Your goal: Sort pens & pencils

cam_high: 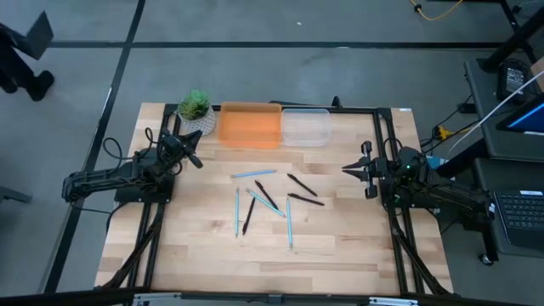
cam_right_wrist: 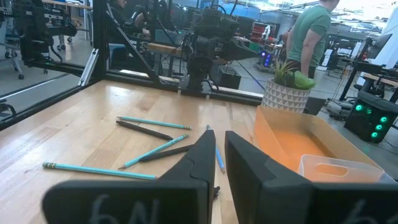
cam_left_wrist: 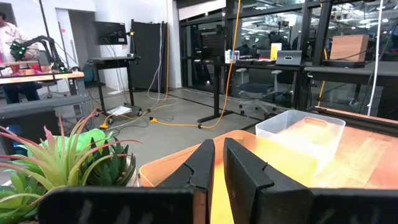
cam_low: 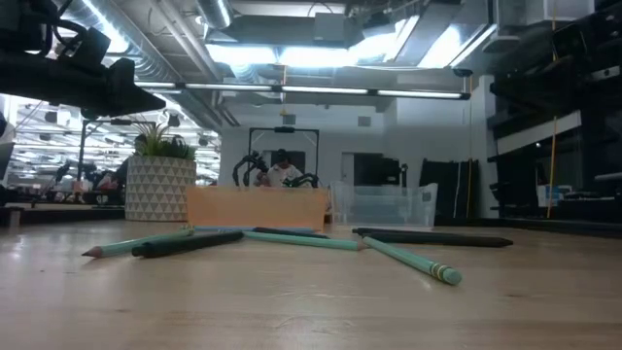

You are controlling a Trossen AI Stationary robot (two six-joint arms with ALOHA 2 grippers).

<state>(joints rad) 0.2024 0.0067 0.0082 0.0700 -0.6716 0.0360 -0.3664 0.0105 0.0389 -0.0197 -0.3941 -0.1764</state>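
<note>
The pens & pencils point(cam_high: 265, 201) lie scattered flat on the wooden table's middle: several light blue ones, such as one point(cam_high: 253, 174) farthest back, and several dark ones point(cam_high: 302, 184). They also show in the low view point(cam_low: 292, 238) and the right wrist view point(cam_right_wrist: 152, 123). My left gripper point(cam_high: 194, 158) point(cam_left_wrist: 219, 144) hangs shut above the table's left side, level, facing the orange tray. My right gripper point(cam_high: 347, 169) point(cam_right_wrist: 219, 138) hangs shut above the right side, level, facing the pens. Neither holds anything.
An orange tray point(cam_high: 249, 125) and a clear plastic tray point(cam_high: 306, 127) stand side by side at the far edge. A potted plant point(cam_high: 195, 110) stands left of them, close to my left gripper. Bare wood lies along the near edge point(cam_high: 272, 263). People show in the room beyond.
</note>
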